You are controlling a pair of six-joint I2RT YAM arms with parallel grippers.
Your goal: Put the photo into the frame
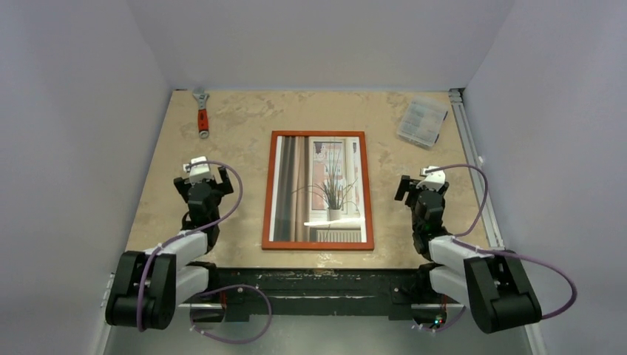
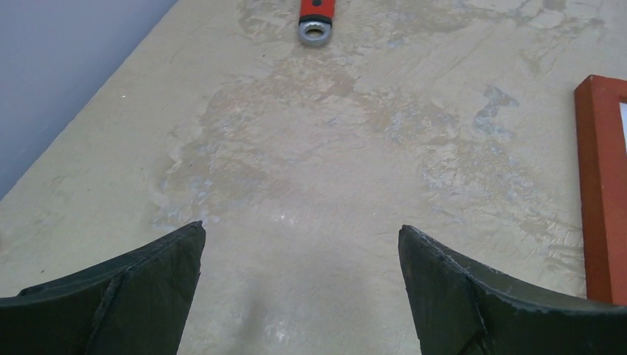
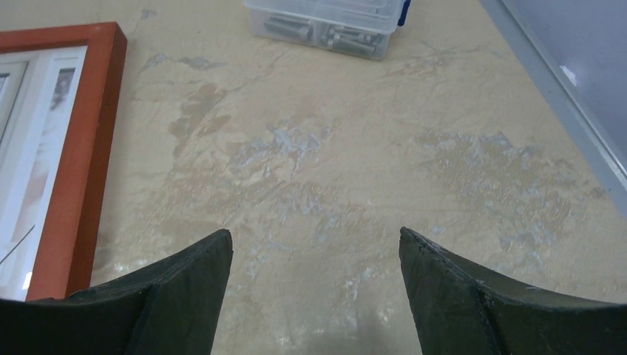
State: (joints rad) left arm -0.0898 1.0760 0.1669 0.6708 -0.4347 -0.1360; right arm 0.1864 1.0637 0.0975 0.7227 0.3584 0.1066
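Observation:
The orange-brown frame (image 1: 267,191) lies flat at the table's middle, with the photo (image 1: 319,191) of a potted plant and striped curtains inside its border, picture side up. My left gripper (image 1: 200,176) is open and empty, left of the frame and apart from it; the frame's left edge (image 2: 600,185) shows at the right of the left wrist view. My right gripper (image 1: 420,185) is open and empty, right of the frame. The frame's right edge (image 3: 78,155) and a strip of photo (image 3: 29,148) show in the right wrist view.
A red-handled wrench (image 1: 202,113) lies at the table's far left; its end shows in the left wrist view (image 2: 316,18). A small clear plastic box (image 1: 422,122) of metal parts sits at the far right, also in the right wrist view (image 3: 325,22). A metal rail (image 1: 473,170) runs along the right edge.

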